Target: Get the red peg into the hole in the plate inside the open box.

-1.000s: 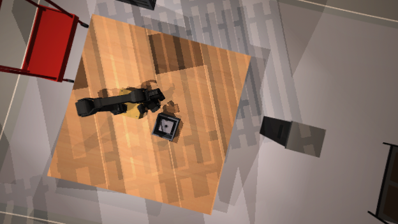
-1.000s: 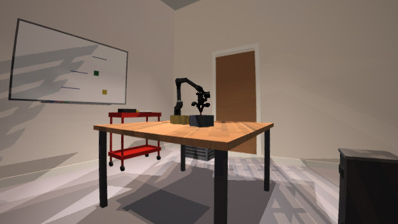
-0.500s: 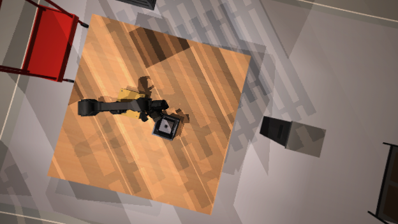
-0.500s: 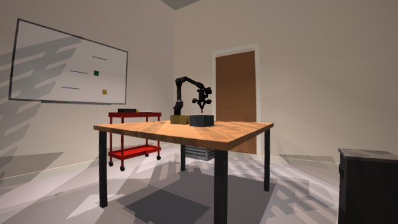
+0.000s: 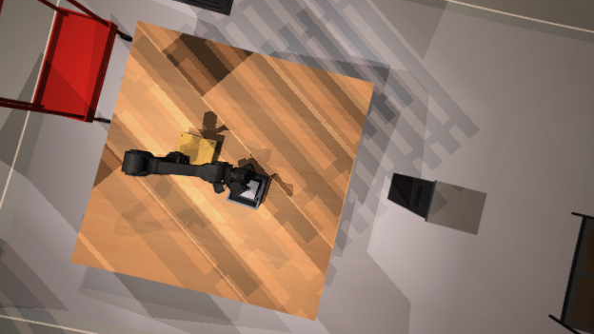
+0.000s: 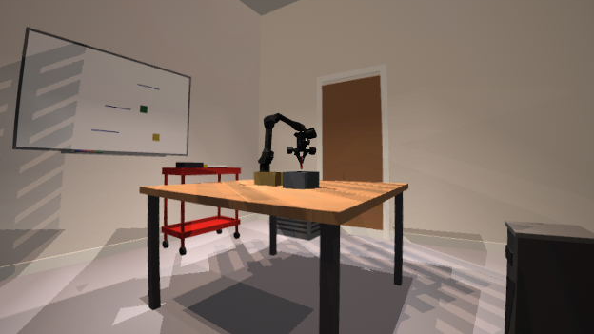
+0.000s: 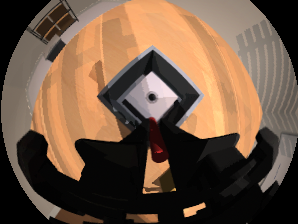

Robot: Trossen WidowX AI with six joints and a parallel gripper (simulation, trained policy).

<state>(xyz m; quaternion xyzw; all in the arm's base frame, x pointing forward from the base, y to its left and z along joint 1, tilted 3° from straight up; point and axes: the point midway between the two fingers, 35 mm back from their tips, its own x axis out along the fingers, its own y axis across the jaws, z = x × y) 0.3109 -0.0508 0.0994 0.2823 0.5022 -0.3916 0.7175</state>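
Note:
The red peg [image 6: 301, 166] [image 7: 157, 146] is held between the fingertips of my gripper [image 6: 301, 158] [image 7: 154, 121], pointing down. In the exterior view its lower end hangs just above the rim of the grey open box [image 6: 301, 180] [image 5: 244, 205] [image 7: 112, 95]. The pale plate [image 7: 142, 90] [image 5: 252, 191] lies at the box bottom, with a dark round hole [image 7: 152, 97] near its middle. In the wrist view the hole is visible ahead of the peg's tip. In the top view the arm covers part of the box and hides the peg.
A yellow block [image 5: 197, 146] [image 6: 267, 178] stands on the wooden table [image 5: 286, 115] [image 6: 228, 199] close to the box, on the arm's base side. The arm passes beside it. A red cart [image 5: 73, 65] [image 6: 202, 225] stands off the table.

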